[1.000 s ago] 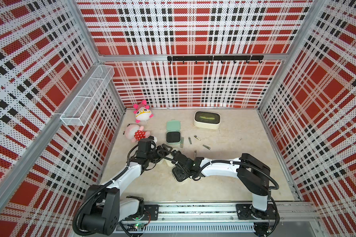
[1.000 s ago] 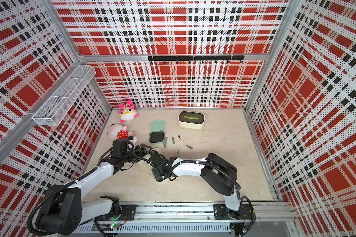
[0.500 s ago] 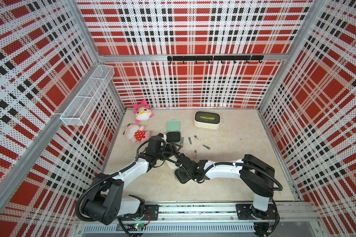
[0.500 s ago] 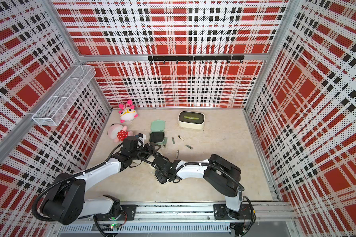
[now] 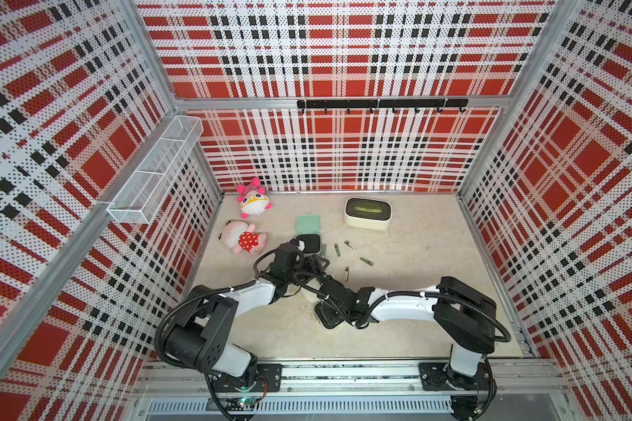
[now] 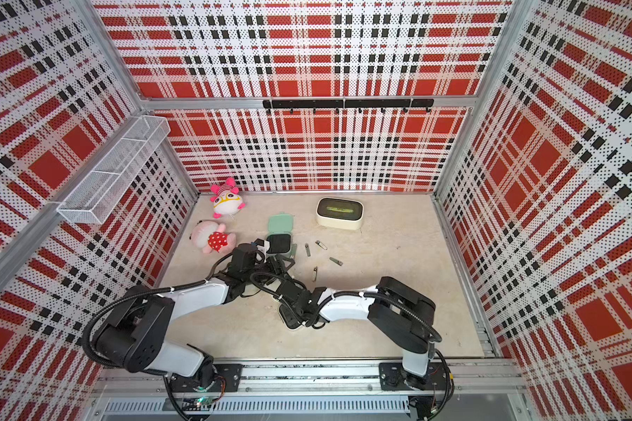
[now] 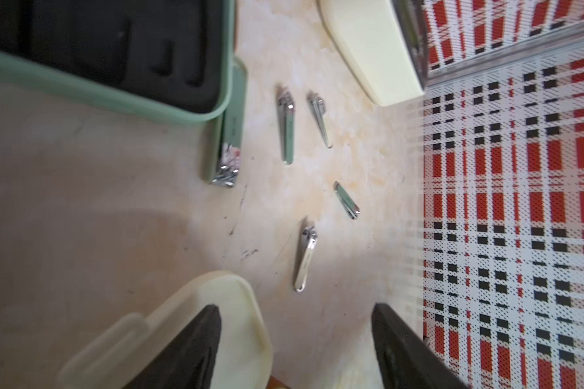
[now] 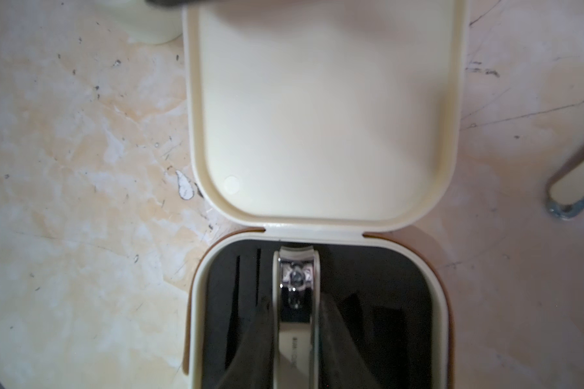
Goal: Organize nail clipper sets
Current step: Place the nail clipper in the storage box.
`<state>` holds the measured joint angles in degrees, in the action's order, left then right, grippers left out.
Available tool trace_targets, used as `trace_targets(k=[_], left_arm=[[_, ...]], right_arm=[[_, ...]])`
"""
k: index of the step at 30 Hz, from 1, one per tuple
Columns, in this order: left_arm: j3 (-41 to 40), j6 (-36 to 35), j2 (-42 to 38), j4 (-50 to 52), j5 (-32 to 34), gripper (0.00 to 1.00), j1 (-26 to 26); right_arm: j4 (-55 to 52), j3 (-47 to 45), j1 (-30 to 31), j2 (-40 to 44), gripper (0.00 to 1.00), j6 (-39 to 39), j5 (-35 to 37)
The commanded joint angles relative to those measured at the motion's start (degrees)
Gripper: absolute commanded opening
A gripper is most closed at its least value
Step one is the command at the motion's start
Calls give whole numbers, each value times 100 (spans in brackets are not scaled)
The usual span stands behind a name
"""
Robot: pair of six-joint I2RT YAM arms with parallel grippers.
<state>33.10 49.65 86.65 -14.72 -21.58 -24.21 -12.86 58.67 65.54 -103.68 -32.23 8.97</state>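
An open cream case (image 8: pixel 317 118) lies flat, its lid beside its black insert (image 8: pixel 385 303). My right gripper (image 8: pixel 295 336) is shut on a silver clipper (image 8: pixel 295 279) held down in that insert; in a top view the case (image 5: pixel 325 320) sits under the right wrist. The open mint case (image 5: pixel 307 233) lies farther back, and several small clippers (image 5: pixel 346 273) are scattered to its right. My left gripper (image 7: pixel 295 336) stands open above the floor, one finger (image 7: pixel 196 347) over the lid of the open cream case (image 7: pixel 230 303), with a loose clipper (image 7: pixel 304 257) just beyond the tips.
A larger cream box with a dark window (image 5: pixel 367 213) stands at the back. Two pink plush toys (image 5: pixel 252 198) (image 5: pixel 243 238) lie at the back left. A wire basket (image 5: pixel 154 178) hangs on the left wall. The two arms cross closely mid-floor.
My left arm has swung away from the left wall towards the mint case and the loose clippers, and its jaws have narrowed somewhat. The right gripper has stayed over the cream case.
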Motion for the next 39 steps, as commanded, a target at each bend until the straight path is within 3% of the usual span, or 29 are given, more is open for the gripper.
trace_targets(k=[1,27,39], left_arm=[[-214,-91,127,93,22,74,-124],[-652,-193,282,53,137,73,200],[-599,-245,361,92,128,73,240]], right_arm=[[-120,-131,34,76,11,94,-110],[-1319,-39,38,-69,10,-290,-315],[-1169,-416,38,65,9,-210,-531]])
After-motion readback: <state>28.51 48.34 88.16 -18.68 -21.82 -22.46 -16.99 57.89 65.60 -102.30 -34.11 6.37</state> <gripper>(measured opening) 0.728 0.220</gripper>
